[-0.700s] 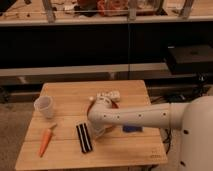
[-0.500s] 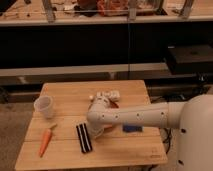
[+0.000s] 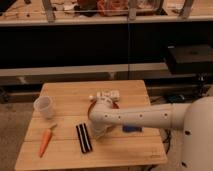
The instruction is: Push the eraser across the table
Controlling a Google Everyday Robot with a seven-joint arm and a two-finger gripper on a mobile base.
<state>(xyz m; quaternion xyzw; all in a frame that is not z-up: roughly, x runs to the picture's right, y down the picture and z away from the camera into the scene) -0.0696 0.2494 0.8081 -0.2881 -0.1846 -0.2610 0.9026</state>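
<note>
As the gripper (image 3: 98, 131), whose closure cannot be told, is set just right of the black striped oblong eraser (image 3: 84, 137), lower centre of frame on the light wooden table (image 3: 67, 100), a leftward push is judged due.

A pale plastic cup (image 3: 44, 106) stands at the left of the bench (image 3: 67, 94), with a carrot (image 3: 45, 141) lying nearer. A small blue rectangle (image 3: 132, 129) lies right of centre, and white bits (image 3: 109, 94) sit at the far side. Dark shelving (image 3: 75, 50) runs behind. The end effector (image 3: 97, 131) hangs low at mid-bench.
</note>
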